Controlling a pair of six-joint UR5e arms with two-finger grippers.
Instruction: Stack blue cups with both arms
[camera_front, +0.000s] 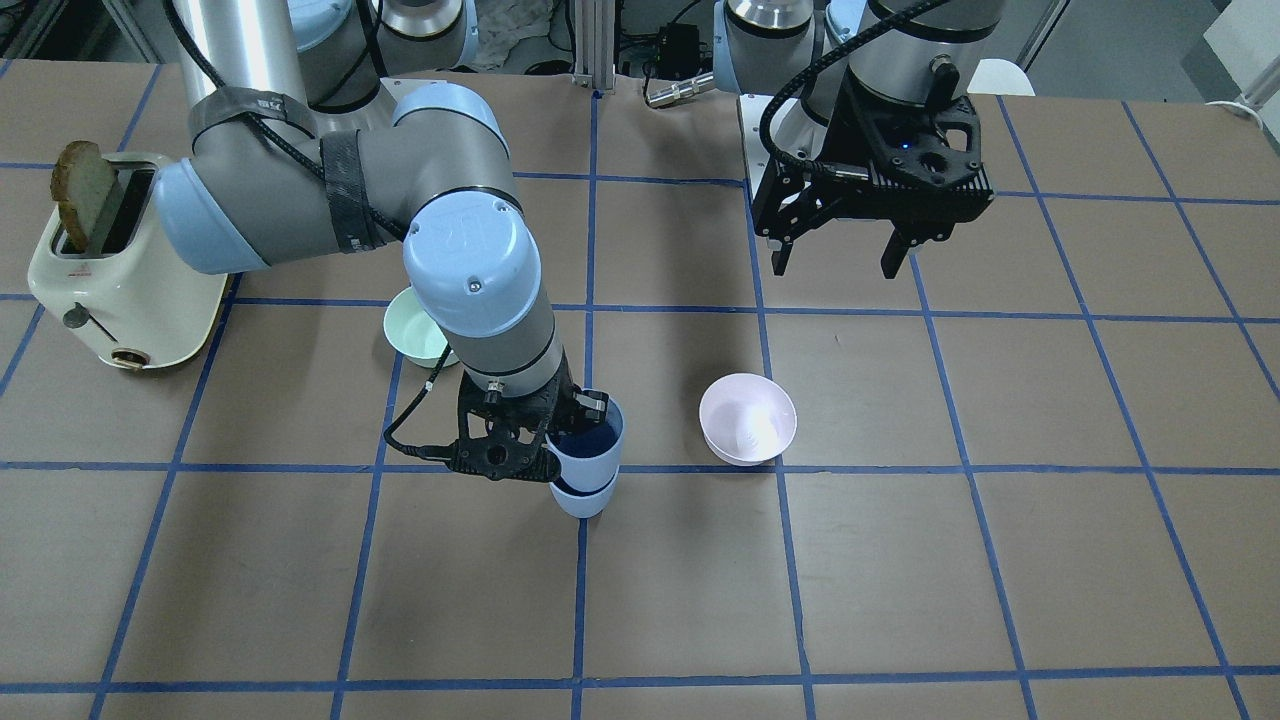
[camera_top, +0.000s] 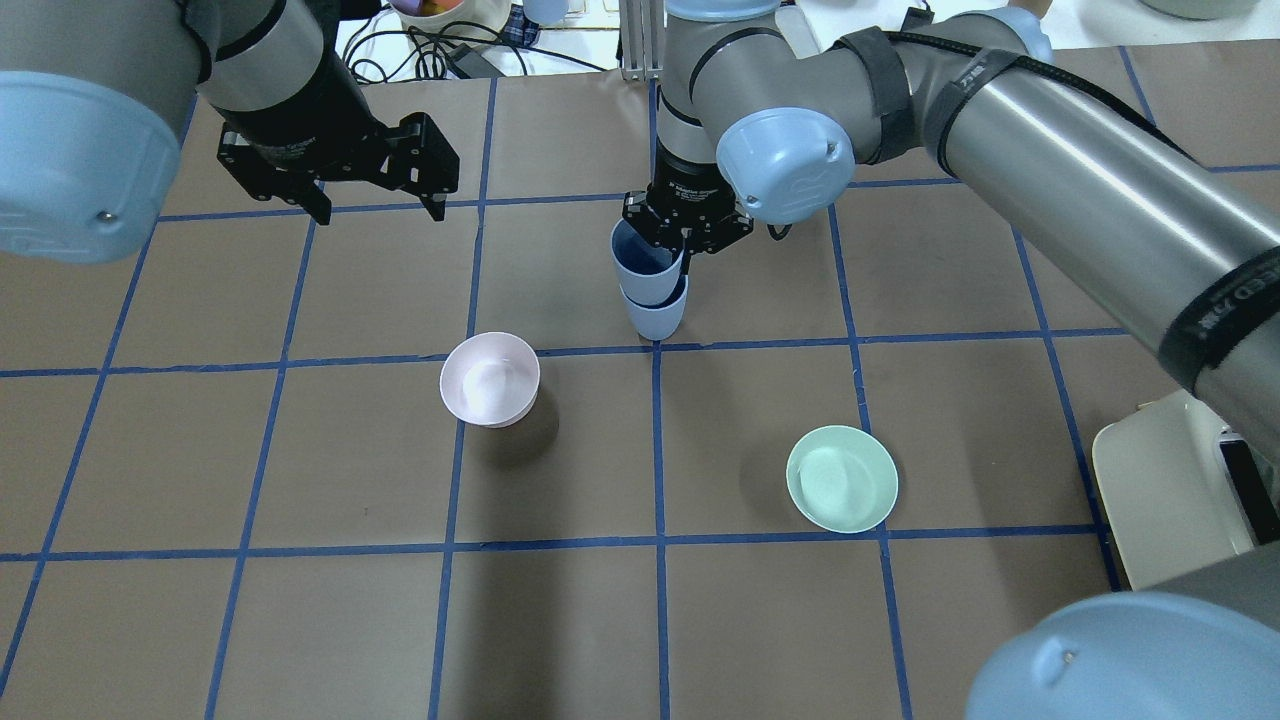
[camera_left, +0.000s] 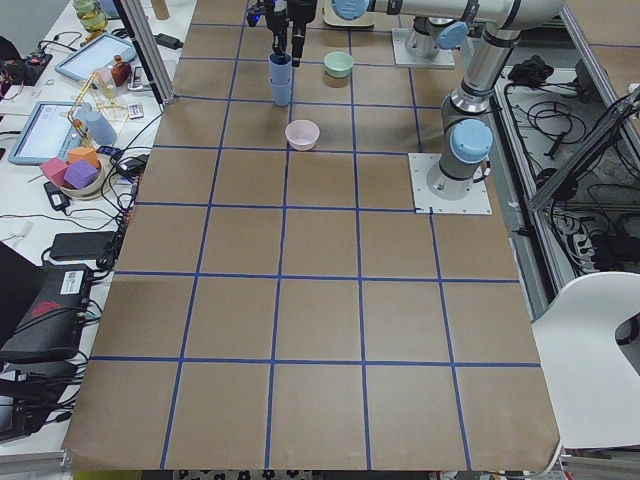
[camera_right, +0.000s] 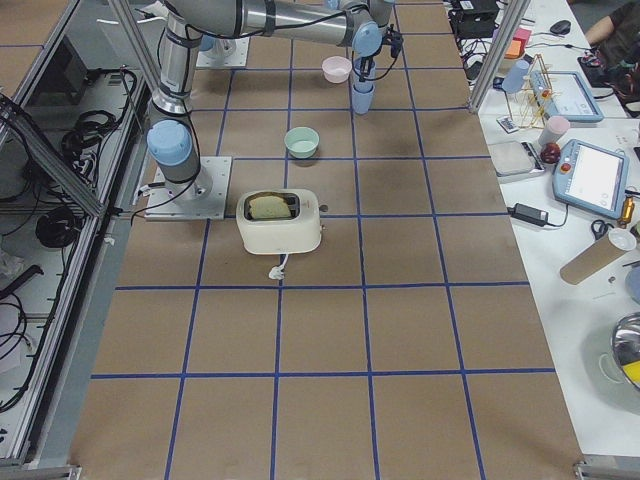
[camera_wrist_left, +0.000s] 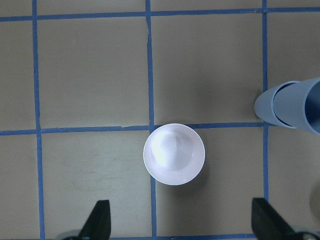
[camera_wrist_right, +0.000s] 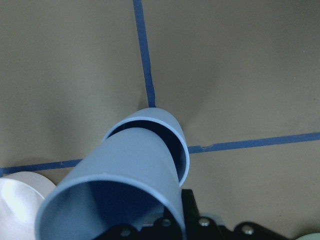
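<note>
Two blue cups are nested near the table's middle. The upper cup (camera_top: 643, 262) sits tilted inside the lower cup (camera_top: 657, 316), which stands on the table. My right gripper (camera_top: 686, 252) is shut on the upper cup's rim (camera_front: 590, 440), one finger inside and one outside. In the right wrist view the upper cup (camera_wrist_right: 130, 170) leans out of the lower cup (camera_wrist_right: 179, 140). My left gripper (camera_top: 372, 205) is open and empty, held above the table to the left of the cups. Its fingertips (camera_wrist_left: 100, 217) frame the pink bowl below.
A pale pink bowl (camera_top: 490, 378) stands left of the cups and under the left wrist camera (camera_wrist_left: 174, 153). A mint green bowl (camera_top: 842, 478) stands nearer the robot on the right. A cream toaster (camera_front: 120, 280) with a slice of bread stands at the robot's right.
</note>
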